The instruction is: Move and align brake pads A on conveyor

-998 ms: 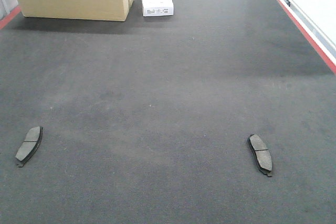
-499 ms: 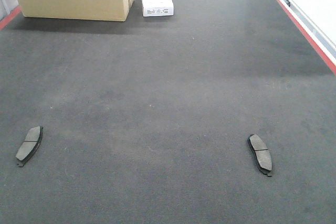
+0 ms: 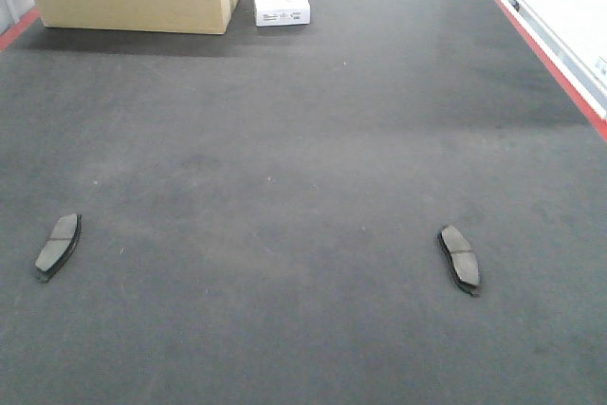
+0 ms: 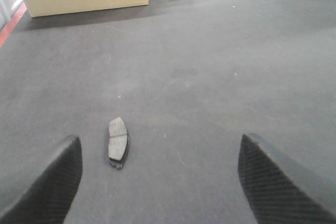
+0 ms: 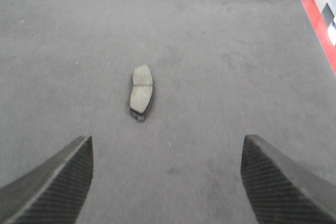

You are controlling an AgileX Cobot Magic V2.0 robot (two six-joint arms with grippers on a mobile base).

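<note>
Left pad (image 3: pixel 58 245) and right pad (image 3: pixel 460 258) lie flat, well apart on the conveyor (image 3: pixel 303 139), left tool (image 4: pixel 160 140) and right tool (image 5: pixel 167 139) both gaping, empty; I'd centre each over its pad and close across the narrow width to avoid twisting.

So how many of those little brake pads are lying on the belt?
2. The left brake pad lies flat near the left side of the conveyor. The right brake pad lies flat toward its right side, well apart. Others may sit outside the views.
</note>
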